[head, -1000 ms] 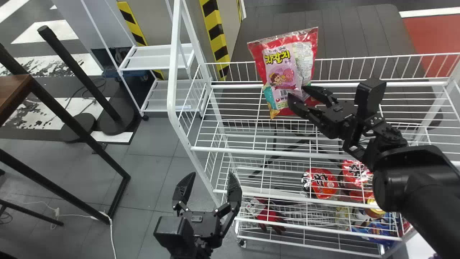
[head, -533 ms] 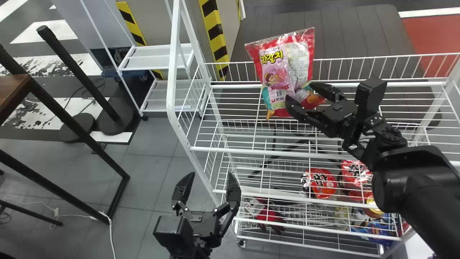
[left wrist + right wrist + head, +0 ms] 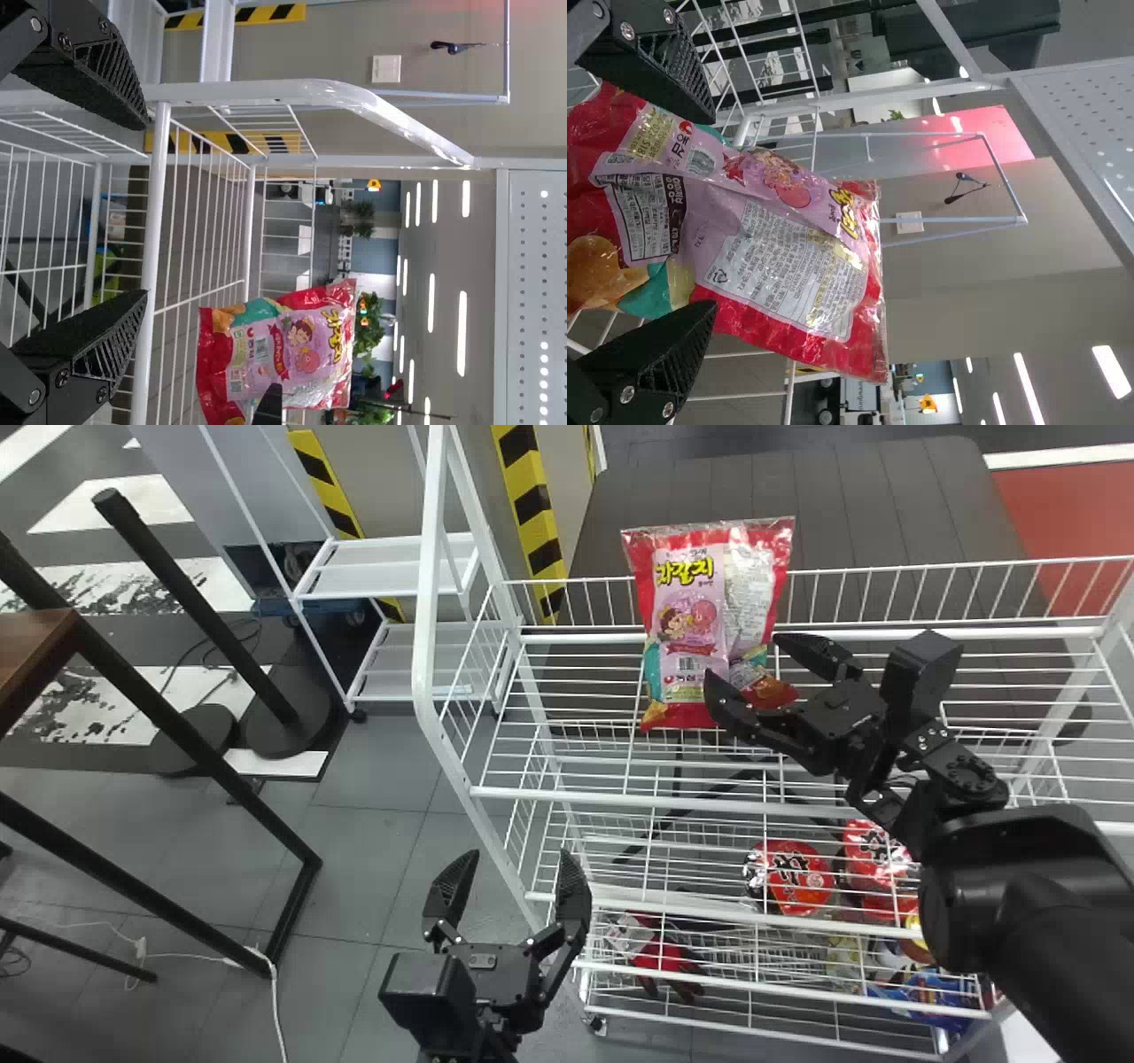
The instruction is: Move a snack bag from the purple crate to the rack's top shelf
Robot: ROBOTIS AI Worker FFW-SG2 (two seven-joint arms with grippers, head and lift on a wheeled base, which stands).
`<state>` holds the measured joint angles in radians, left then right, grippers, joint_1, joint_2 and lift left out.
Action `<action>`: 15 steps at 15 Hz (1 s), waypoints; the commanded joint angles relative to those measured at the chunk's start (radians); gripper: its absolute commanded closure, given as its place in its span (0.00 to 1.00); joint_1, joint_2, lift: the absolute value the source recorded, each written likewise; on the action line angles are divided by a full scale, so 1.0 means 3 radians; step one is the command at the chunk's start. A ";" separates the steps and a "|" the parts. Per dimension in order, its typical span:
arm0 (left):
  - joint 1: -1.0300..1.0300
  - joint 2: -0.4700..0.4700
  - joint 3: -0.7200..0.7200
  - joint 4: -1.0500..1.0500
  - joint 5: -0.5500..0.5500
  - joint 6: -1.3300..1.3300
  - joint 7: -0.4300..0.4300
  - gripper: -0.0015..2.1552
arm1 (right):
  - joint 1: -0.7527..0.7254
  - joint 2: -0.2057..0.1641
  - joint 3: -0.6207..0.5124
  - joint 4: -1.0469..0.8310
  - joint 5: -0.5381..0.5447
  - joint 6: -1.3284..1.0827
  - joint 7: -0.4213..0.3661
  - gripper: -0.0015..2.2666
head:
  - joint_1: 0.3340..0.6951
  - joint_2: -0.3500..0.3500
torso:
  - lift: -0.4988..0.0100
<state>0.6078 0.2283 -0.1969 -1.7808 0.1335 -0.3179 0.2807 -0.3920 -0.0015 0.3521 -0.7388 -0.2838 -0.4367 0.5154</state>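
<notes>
The pink and red snack bag (image 3: pixel 691 615) stands nearly upright on the wire top shelf (image 3: pixel 567 735) of the white rack, towards its left part. My right gripper (image 3: pixel 749 658) is open beside the bag's lower right portion. In the right wrist view the bag (image 3: pixel 744 221) lies between and beyond the spread fingers of my right gripper (image 3: pixel 713 212). My left gripper (image 3: pixel 518 859) stays parked, open and holding nothing, at the rack's front left corner. The left wrist view has the bag (image 3: pixel 283 345) farther off, past my left gripper (image 3: pixel 146 210).
Red packages (image 3: pixel 797 875) and other snack packs (image 3: pixel 930 992) sit on the rack's lower levels. The rack's white side frame (image 3: pixel 425 602) rises at the left of the shelf. A table with black legs (image 3: pixel 292 912) is at the far left.
The bag has come down and straightened from its tilt, its top edge now about level. My right gripper's fingers have spread wider beside it. The left arm has kept almost still.
</notes>
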 commanded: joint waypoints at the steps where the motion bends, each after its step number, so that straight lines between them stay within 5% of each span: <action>1: -0.0006 0.0001 0.0027 0.0005 0.0015 0.0014 -0.0010 0.08 | 0.0161 0.0008 -0.0044 -0.0232 0.0051 -0.0060 0.0005 0.04 | 1.00 0.85 | 0.98; 8: -0.0032 0.0001 0.0089 0.0000 0.0087 0.0035 -0.0051 0.08 | 0.0985 0.0008 -0.0105 -0.1449 0.0148 -0.0009 -0.0092 0.04 | 1.00 0.91 | 0.98; 15: -0.0021 0.0011 0.0094 -0.0128 0.0082 0.0158 -0.0046 0.08 | 0.2125 0.0008 -0.0248 -0.3279 0.0516 0.0533 -0.0956 0.04 | 1.00 0.90 | 0.98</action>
<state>0.5983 0.2302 -0.1688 -1.8014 0.1591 -0.2908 0.2663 0.1745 -0.0015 0.2991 -1.6299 -0.1693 -0.3173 0.2402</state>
